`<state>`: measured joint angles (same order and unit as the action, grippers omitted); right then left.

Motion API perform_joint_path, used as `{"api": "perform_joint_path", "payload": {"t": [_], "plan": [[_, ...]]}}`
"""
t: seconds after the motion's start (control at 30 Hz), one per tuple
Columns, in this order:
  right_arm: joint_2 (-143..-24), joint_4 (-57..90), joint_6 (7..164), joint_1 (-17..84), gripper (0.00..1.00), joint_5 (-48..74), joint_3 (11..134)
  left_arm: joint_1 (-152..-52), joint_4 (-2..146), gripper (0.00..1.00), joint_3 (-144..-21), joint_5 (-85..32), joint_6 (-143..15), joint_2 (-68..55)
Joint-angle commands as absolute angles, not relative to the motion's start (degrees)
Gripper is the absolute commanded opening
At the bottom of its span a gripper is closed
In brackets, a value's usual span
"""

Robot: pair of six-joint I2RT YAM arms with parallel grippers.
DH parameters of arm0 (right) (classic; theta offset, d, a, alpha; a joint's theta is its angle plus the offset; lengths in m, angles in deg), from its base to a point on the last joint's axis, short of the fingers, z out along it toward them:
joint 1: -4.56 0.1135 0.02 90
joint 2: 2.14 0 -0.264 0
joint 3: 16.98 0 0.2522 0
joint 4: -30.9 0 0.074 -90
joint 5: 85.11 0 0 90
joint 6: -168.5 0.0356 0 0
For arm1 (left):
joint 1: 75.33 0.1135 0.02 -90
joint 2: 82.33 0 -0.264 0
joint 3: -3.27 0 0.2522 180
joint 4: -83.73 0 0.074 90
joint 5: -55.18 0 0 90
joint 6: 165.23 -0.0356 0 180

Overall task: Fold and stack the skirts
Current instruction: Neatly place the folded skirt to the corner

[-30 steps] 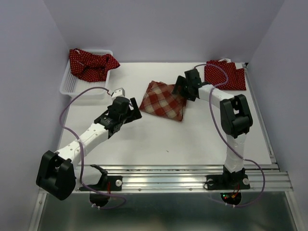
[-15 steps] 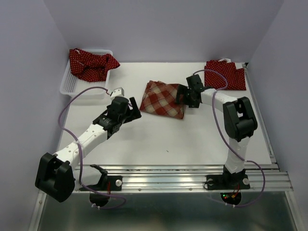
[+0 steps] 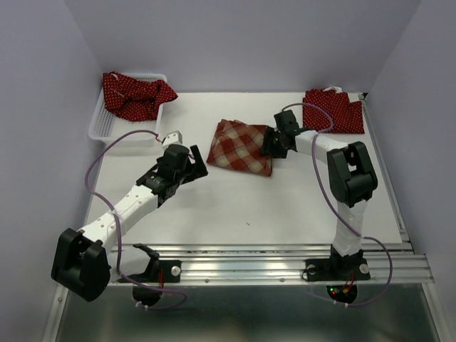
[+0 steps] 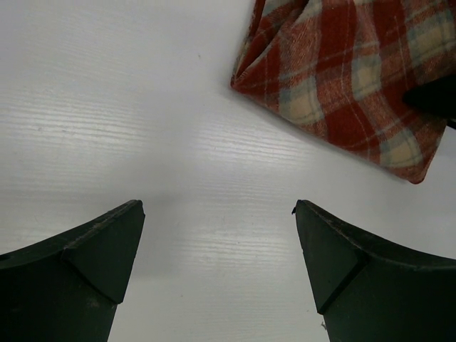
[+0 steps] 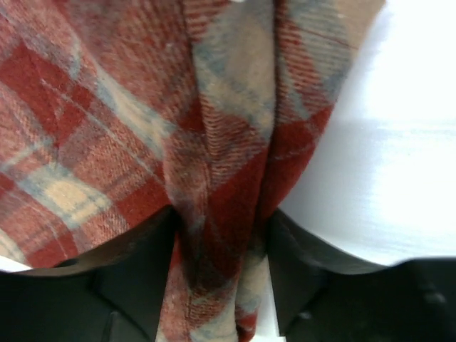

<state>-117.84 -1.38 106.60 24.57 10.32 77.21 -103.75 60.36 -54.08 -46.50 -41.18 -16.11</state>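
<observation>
Right gripper (image 5: 221, 239) first: its two dark fingers (image 5: 135, 278) were pressed in on a raised fold of the plaid skirt (image 5: 107, 107), with the cloth bunched into a ridge between them. Only the right wrist camera caught that pinch. From above, the gripper sat at the skirt's right edge, and its black body covered the bite.

Over on the other side, the left gripper (image 4: 216, 208) had its fingers spread wide with nothing between them but bare white table (image 4: 107, 107). Its wrist camera showed the plaid skirt's near corner just ahead and to the right, not touched. The overhead view placed that gripper beside the skirt's left edge, clear of the cloth.

Pulling back, the overhead camera alone gave the rest of the layout. The plaid skirt lay folded in the middle of the table. A dotted skirt (image 3: 135, 92) was heaped in the white mesh basket (image 3: 107, 130) at the far left corner, spilling over its right rim. The other dotted skirt (image 3: 335, 110) lay flat at the far right corner, behind the right arm.
</observation>
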Motion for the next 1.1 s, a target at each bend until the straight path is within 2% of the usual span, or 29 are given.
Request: {"api": "perform_joint_path", "payload": {"t": [0.0, 0.1, 0.2, 0.23, 0.4, 0.57, 0.83, 1.07], "plan": [[-119.9, -1.3, 103.8, 25.1, 0.51, 11.9, 80.0, -103.4, 60.9, 0.99, -53.9, -47.8, -42.0, -18.3], [-121.0, -1.6, 101.8, 25.1, 0.39, 14.6, 81.4, -103.0, 60.8, 0.99, -53.9, -47.9, -42.0, -18.3], [-121.2, -0.4, 99.1, 25.1, 0.17, 16.8, 82.5, -102.8, 60.7, 0.99, -54.0, -48.3, -42.0, -18.4], [-121.1, -0.3, 97.9, 25.1, 0.01, 17.2, 83.0, -102.7, 60.6, 0.99, -54.1, -48.4, -42.0, -18.5], [-116.9, -0.3, 87.4, 25.1, 0.01, 9.6, 85.6, -102.4, 59.9, 0.99, -54.3, -49.3, -42.0, -18.8], [-112.5, 0.8, 73.7, 25.1, 0.01, -7.2, 86.3, -102.3, 59.4, 0.99, -54.7, -49.8, -41.9, -18.6], [-112.4, 0.7, 62.7, 23.4, 0.01, -13.5, 91.5, -101.7, 58.7, 0.99, -56.9, -50.6, -42.9, -17.6], [-115.8, -0.3, 57.9, 20.0, 0.01, -21.2, 101.1, -101.1, 57.8, 0.99, -59.4, -53.2, -43.8, -15.5]]}}
